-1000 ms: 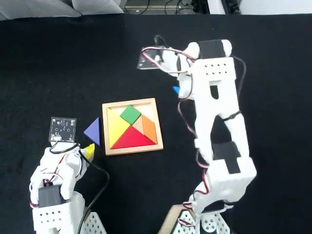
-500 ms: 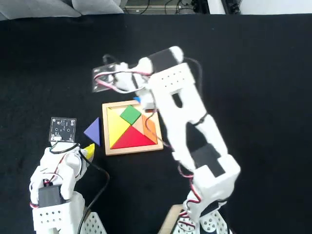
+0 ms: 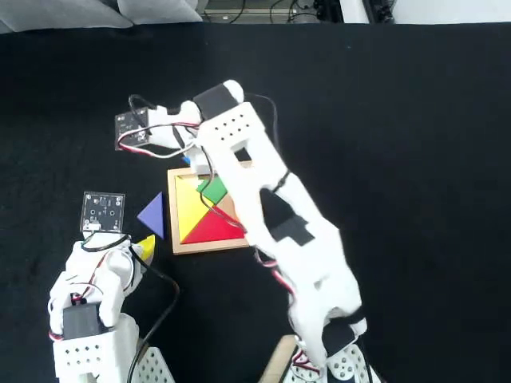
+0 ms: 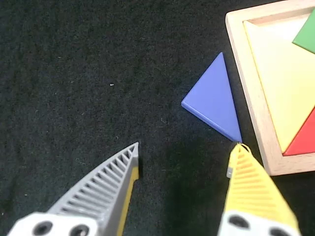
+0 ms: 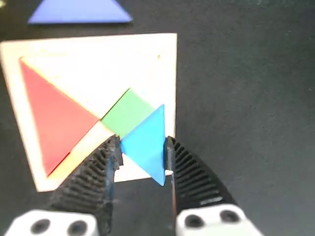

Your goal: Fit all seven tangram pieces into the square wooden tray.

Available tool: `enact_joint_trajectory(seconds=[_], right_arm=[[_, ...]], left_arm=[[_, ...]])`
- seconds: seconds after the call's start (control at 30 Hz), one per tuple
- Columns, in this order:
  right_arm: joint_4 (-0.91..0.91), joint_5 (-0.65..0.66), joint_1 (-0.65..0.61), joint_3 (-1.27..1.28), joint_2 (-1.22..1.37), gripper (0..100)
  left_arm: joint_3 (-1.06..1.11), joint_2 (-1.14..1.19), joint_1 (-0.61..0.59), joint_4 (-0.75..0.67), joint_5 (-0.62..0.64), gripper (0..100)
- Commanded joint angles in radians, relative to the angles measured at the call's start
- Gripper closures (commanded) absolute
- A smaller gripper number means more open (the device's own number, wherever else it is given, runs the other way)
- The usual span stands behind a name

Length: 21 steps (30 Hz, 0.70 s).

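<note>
The square wooden tray (image 3: 217, 244) holds a yellow triangle (image 3: 192, 209), a red triangle (image 3: 214, 228), a green square (image 3: 214, 188) and an orange piece (image 3: 244, 214). My right gripper (image 5: 142, 145) is shut on a light blue triangle (image 5: 147, 142), hovering over the tray's far left corner (image 3: 192, 162), beside the green square (image 5: 125, 115). A darker blue triangle (image 4: 212, 101) lies on the cloth against the tray's left rim (image 4: 251, 98). My left gripper (image 4: 188, 146) is open just in front of it, its yellow fingertip (image 4: 239, 150) at the triangle's near corner.
The right arm (image 3: 263, 215) stretches diagonally over the tray's right half and hides part of it. Black cloth covers the table (image 3: 399, 120), with open room to the right and at the back. The left arm's base (image 3: 84, 319) stands at the front left.
The right arm has swung left from behind the tray's right side to its far left corner, carrying the light blue triangle. The left arm has kept still.
</note>
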Motion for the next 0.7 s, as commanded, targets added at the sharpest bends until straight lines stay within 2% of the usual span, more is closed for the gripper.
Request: enact_joint_trajectory(seconds=[0.0, 0.2, 0.33, 0.67], right_arm=[[0.066, -0.021, -0.014, -0.245, 0.131, 97.6], [0.123, -0.023, -0.014, -0.469, 0.328, 97.6], [0.121, -0.077, -0.015, -0.565, 0.406, 97.6], [0.127, -0.084, -0.06, -0.585, 0.46, 97.6]], left_arm=[[0.019, -0.005, -0.01, -0.015, 0.005, 71], [0.019, -0.005, -0.01, -0.015, 0.005, 71], [0.019, -0.005, -0.01, -0.015, 0.005, 71], [0.019, -0.005, -0.008, -0.015, 0.005, 71]])
